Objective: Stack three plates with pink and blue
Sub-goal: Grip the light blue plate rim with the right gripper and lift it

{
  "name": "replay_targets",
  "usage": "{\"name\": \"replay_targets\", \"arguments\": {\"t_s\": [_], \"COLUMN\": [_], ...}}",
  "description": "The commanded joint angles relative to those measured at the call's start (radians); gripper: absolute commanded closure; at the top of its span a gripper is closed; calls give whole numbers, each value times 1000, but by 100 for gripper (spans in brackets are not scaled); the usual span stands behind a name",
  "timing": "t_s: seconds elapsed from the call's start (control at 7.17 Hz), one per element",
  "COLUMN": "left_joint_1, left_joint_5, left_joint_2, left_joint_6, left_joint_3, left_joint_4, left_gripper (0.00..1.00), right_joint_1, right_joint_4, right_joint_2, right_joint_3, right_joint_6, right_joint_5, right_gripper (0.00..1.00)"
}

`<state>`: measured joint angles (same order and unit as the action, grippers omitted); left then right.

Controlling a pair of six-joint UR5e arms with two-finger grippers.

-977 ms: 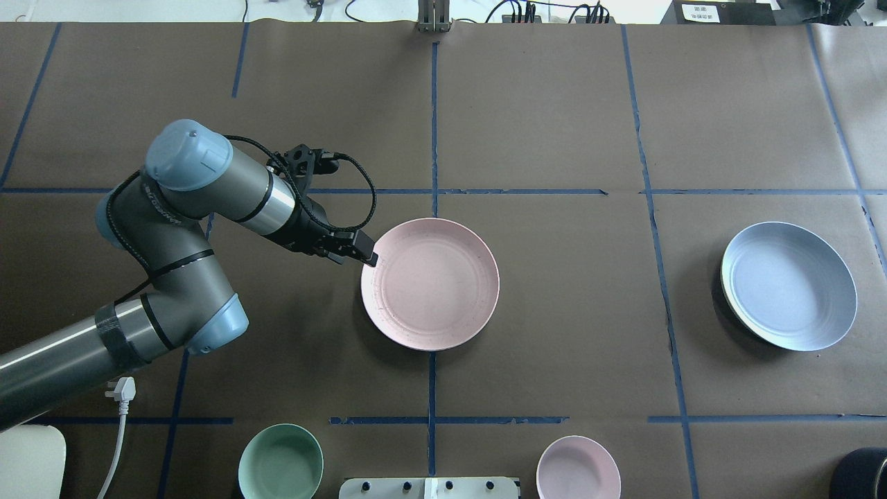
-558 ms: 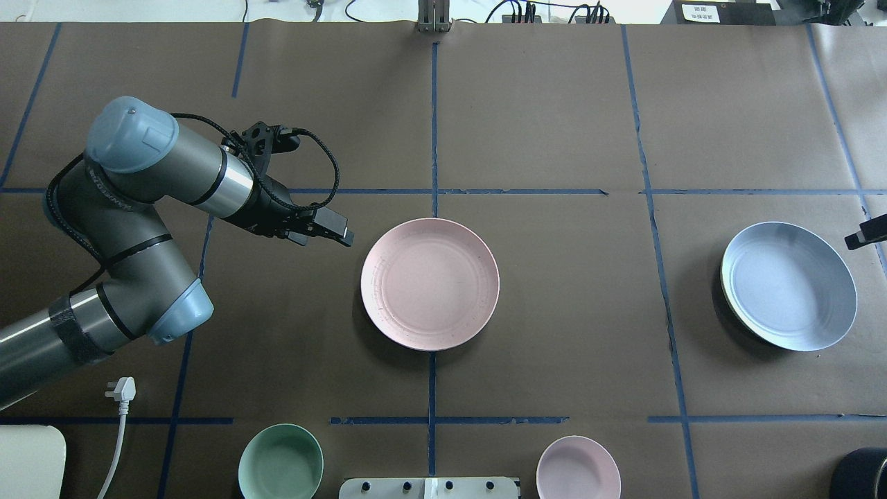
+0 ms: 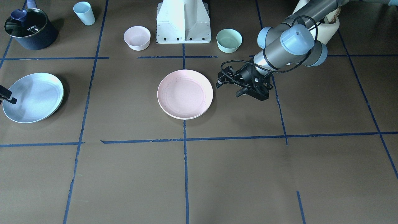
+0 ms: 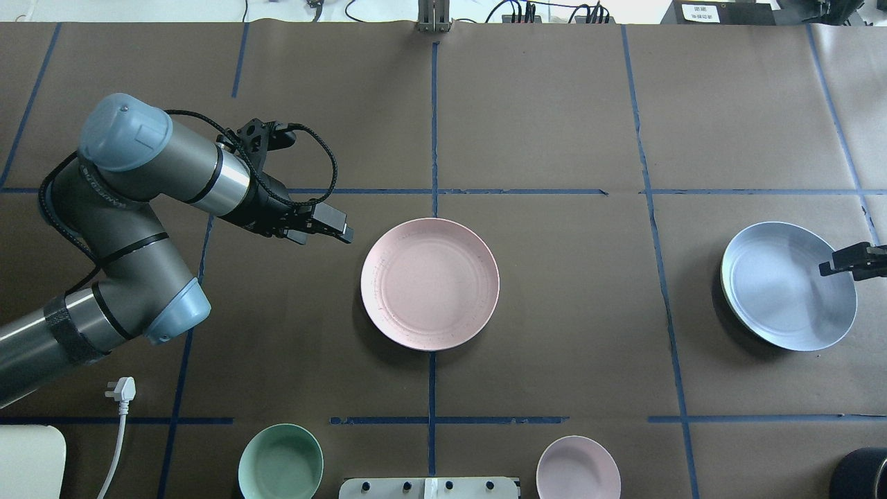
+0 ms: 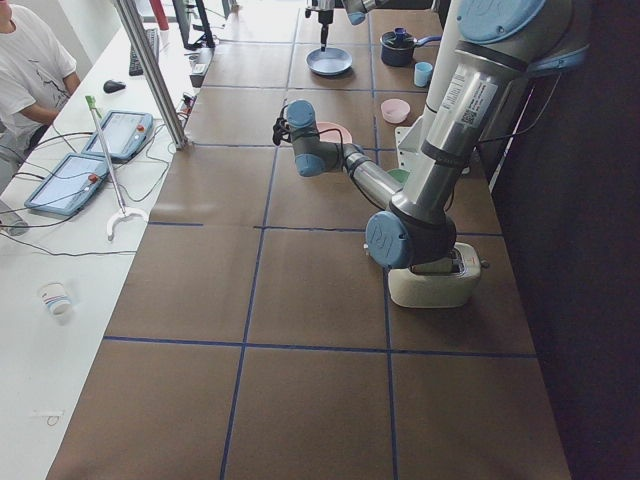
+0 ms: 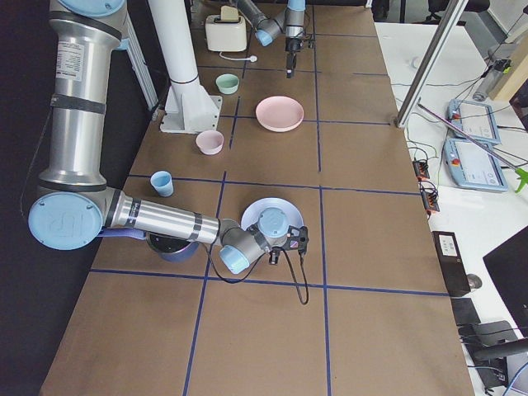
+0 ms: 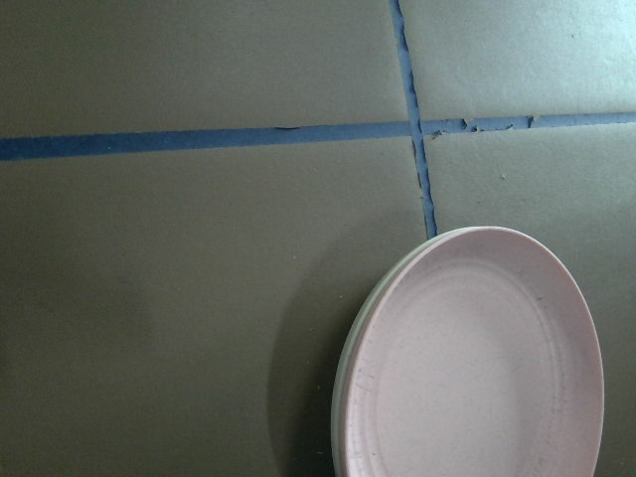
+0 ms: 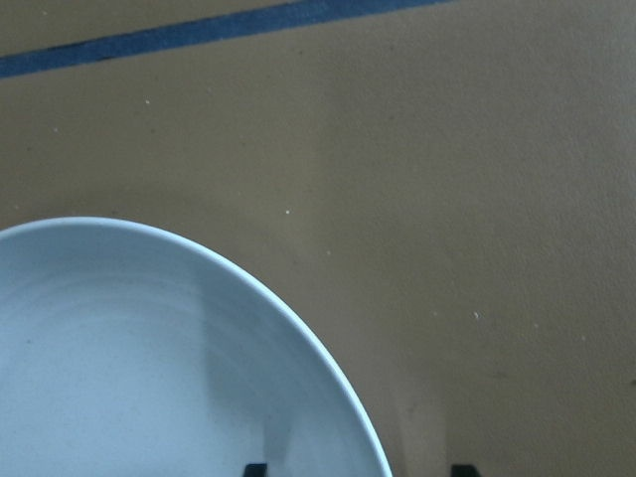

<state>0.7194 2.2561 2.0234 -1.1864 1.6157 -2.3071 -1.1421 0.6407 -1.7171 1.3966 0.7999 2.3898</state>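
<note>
The pale pink plate point(image 4: 429, 284) lies flat at the table's middle and also shows in the left wrist view point(image 7: 477, 368). My left gripper point(image 4: 343, 232) is open and empty, just left of its rim and apart from it. The light blue plate point(image 4: 786, 285) lies at the right. My right gripper point(image 4: 828, 267) is open, and its fingertips point(image 8: 255, 468) straddle that plate's right rim point(image 8: 298, 328). The cream-white plate does not show on its own. A pale edge shows under both the pink and the blue plate. I cannot tell which one it is.
A mint-green bowl point(image 4: 280, 462) and a small pink bowl point(image 4: 578, 468) stand near the robot base point(image 3: 183, 21). A dark pot point(image 3: 29, 29) and a light blue cup point(image 3: 84, 13) stand near the blue plate. A white plug point(image 4: 121, 389) lies at the left.
My left gripper drew back a little to the left from the pink plate's rim. My right gripper came in from the right edge to the blue plate's rim.
</note>
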Motion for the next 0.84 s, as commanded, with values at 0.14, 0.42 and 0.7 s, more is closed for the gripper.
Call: {"name": "replay_targets", "arguments": {"t_s": [0.14, 0.42, 0.7], "left_joint_1": [0, 0, 18], "left_joint_5": [-1, 0, 0], "left_joint_2": [0, 0, 0], "left_joint_6": [-15, -16, -16], "left_joint_3": [13, 24, 38], "left_joint_4": [-2, -2, -2], "left_gripper": [0, 0, 0], "right_joint_1": [25, 120, 305], "right_joint_4": [-4, 2, 28], "right_joint_2": [-6, 43, 259], "right_joint_3": [36, 180, 231], "right_joint_6": [12, 205, 528], "right_joint_5": [-1, -1, -35], "right_gripper": [100, 100, 100]}}
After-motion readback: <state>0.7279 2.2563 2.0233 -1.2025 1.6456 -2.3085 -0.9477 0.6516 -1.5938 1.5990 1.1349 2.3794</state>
